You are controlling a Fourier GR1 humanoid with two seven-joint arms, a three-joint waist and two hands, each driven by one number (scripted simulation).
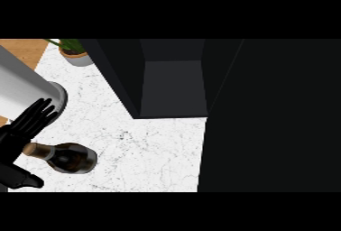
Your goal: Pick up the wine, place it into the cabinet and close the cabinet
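- One view only, taken from the robot's head.
- It looks steeply down onto the white counter (153, 144), almost from straight above.
- It faces away from the robot's body: the left hand (26, 126) comes in at the lower left edge, and the open cabinet (172, 81) lies toward the top.
- It sits near the work: the counter runs past the frame's edges, a potted plant (75, 52) sits in the top left corner, and a black panel (279, 117) fills the whole right side.

Bottle on counter (153, 149) — open cabinet (173, 85) beyond
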